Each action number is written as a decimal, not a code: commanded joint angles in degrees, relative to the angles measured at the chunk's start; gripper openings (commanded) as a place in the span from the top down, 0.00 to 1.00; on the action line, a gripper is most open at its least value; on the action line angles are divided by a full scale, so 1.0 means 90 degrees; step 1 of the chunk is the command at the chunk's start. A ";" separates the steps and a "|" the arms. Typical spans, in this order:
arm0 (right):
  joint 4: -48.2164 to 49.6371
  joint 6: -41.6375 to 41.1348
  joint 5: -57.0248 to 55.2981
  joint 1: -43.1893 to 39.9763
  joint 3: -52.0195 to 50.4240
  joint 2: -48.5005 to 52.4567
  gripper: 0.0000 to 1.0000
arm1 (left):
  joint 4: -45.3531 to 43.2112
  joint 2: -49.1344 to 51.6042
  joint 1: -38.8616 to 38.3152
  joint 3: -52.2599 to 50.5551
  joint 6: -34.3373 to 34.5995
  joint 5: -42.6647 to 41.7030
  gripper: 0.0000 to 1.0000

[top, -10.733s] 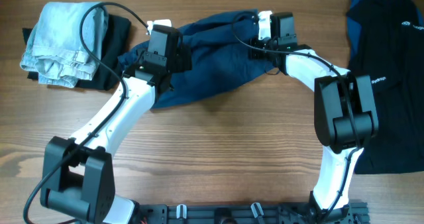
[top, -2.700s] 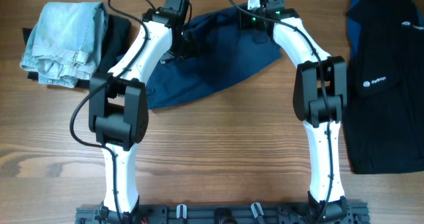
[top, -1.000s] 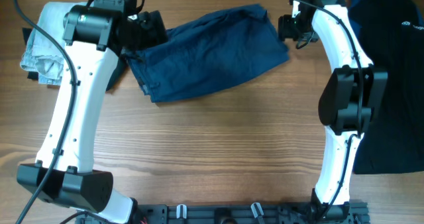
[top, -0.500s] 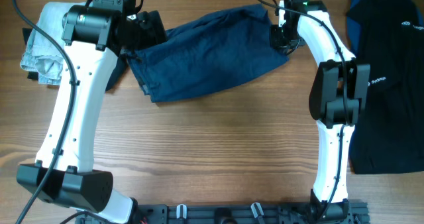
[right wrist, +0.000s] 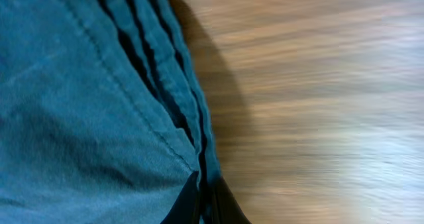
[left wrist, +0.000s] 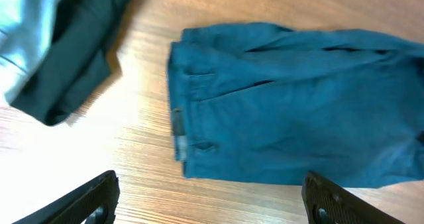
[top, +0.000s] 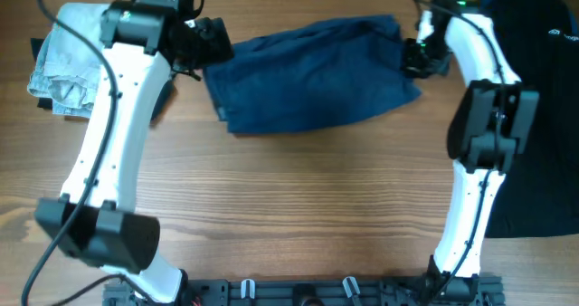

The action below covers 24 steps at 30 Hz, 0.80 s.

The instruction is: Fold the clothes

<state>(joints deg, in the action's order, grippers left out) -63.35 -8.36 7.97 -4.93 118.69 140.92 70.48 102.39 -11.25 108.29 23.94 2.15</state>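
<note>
A pale denim bundle point(top: 65, 43) sat at the table's point(top: 298, 206) 10 o'clock corner, on top of a dark garment point(left wrist: 76, 58). Just at its 3 o'clock side hovered the left gripper point(left wrist: 211, 181), released, its fingers spread wide with nothing between them, above the waistband end of the navy shorts point(top: 317, 75).

The shorts lay across the 12 o'clock stretch of the table, long side running from 9 to 3 o'clock. They were plain dark navy-blue, spread almost flat with soft rumples, and seams and a pocket opening showed near the waistband point(left wrist: 177, 121). At their 3 o'clock end several cloth edges lay stacked one over another. There the right gripper point(right wrist: 204, 204) was clenched on the hem, its dark tips pinching the layered edge just above the wood.

A black garment point(top: 543, 134) with small white print covered the table's 3 o'clock edge, well apart from the shorts.

Counted: one pair of navy shorts, one denim bundle, two dark garments, two grippers.
</note>
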 commanded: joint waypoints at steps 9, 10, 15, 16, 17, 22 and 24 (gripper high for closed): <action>-0.0406 -0.0068 0.0367 -0.0838 -0.0029 0.0177 0.96 | -0.0333 0.1736 -0.0709 0.0051 0.0085 -0.0539 0.12; -0.0432 -0.0049 0.0447 -0.0869 -0.0029 0.0177 0.96 | -0.0403 0.1880 -0.0755 0.0051 0.0087 -0.0607 0.12; -0.0442 0.0342 0.0646 -0.0879 -0.0022 0.0175 0.96 | -0.0743 0.2499 -0.0763 0.0051 0.0083 -0.0593 0.12; -0.0447 0.0379 0.0687 -0.0879 -0.0019 0.0175 0.96 | -0.0877 0.2582 -0.0760 0.0051 0.0083 -0.0593 0.14; -0.0459 0.0444 0.0787 -0.0879 -0.0017 0.0175 0.96 | -0.1049 0.2654 -0.0763 0.0051 0.0085 -0.0593 0.15; -0.0644 0.0950 0.1440 -0.0879 0.0000 0.0080 0.95 | -0.1741 0.2987 -0.0780 0.0051 0.0092 -0.0624 0.22; -0.0772 0.1061 0.1472 -0.0879 0.0112 -0.0007 0.85 | -0.1715 0.3143 -0.0777 0.0046 0.0109 -0.0619 0.23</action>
<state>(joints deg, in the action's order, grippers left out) -69.04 -2.04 17.30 -12.86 118.63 140.92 54.98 128.35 -18.48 108.29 24.40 -2.94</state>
